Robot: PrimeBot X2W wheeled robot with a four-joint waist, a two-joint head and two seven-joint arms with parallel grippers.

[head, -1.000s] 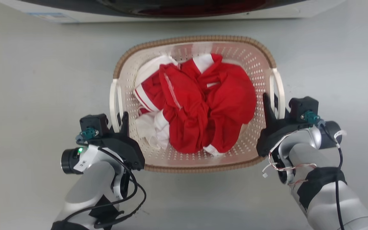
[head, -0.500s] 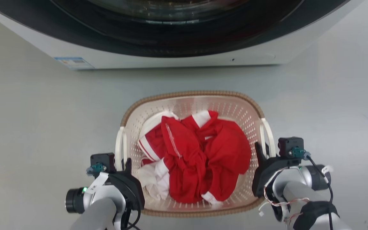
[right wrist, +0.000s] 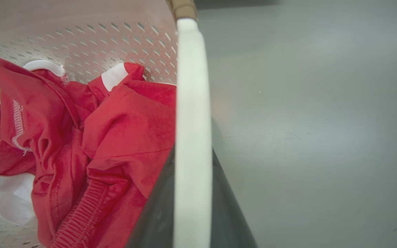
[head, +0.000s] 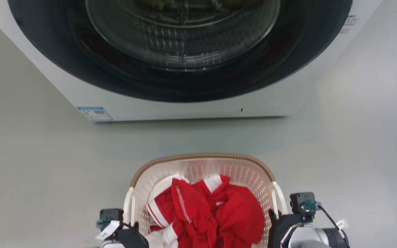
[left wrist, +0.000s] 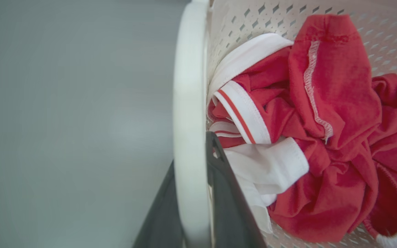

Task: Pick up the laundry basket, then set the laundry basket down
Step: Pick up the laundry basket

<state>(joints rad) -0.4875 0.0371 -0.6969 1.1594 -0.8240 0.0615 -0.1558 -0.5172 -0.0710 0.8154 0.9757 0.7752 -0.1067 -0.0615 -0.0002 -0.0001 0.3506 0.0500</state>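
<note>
Grip is closed on both sides: the left gripper [left wrist: 191,151] clamps the laundry basket [head: 202,157] by its left white handle [left wrist: 190,103], the right gripper [right wrist: 193,155] by its right handle [right wrist: 191,86]. The laundry basket, holding red and white clothes [head: 219,213], sits before the washing machine [head: 184,110], apart from it.

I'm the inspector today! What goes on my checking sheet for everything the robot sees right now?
Surface: plain grey floor, no spills seen.
Job's things: laundry basket in front of the washing machine, apart from it, with red and white clothes piled inside.
Clutter: nothing seen.
Grippers: left gripper has a finger on each side of the left handle; right gripper does the same on the right handle.
Cables: black cable at the right wrist, off the basket.
Surroundings: the machine's dark round door, and a blue sticker at its lower corner.
</note>
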